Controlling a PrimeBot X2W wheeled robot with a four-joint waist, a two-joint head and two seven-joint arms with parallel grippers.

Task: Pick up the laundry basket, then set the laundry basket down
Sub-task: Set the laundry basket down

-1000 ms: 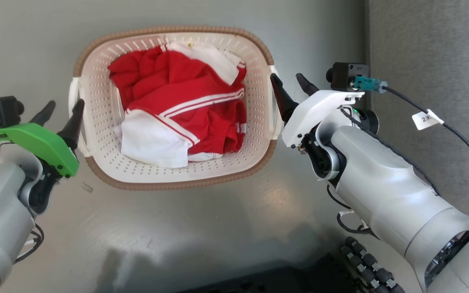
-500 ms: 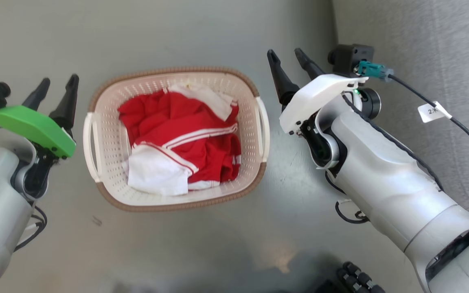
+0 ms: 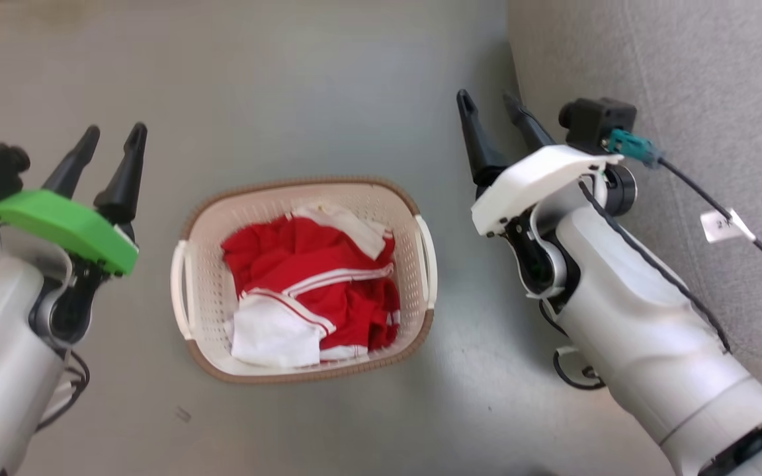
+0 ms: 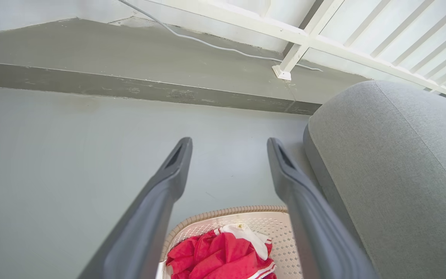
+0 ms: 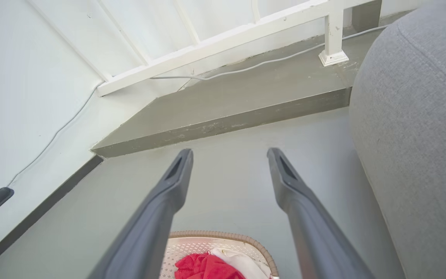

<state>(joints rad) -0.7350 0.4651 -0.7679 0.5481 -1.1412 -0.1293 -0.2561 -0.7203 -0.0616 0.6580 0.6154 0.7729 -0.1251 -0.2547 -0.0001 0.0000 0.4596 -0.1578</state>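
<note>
Cream-white perforated plastic laundry basket (image 3: 206,297) with a brown woven-look rim sits on the smooth grey floor (image 3: 328,99).
A second ago the dark fingers were at its white handles. Now the left gripper (image 3: 115,129) and right gripper (image 3: 485,96) stand clear, both spread and empty, and crumpled red-and-white clothes (image 3: 308,277) lie inside.

I read the laundry basket (image 3: 204,314) as matt cream perforated plastic, with a brown woven-look rim (image 3: 301,181) and soft red-and-white cloth (image 3: 315,277). Floor (image 3: 288,79) is smooth grey with a faint sheen, and the sofa (image 3: 685,59) is coarse matt grey fabric. My left gripper (image 3: 116,127) has a glossy green plastic shell and dark matt fingers (image 3: 123,182).
</note>
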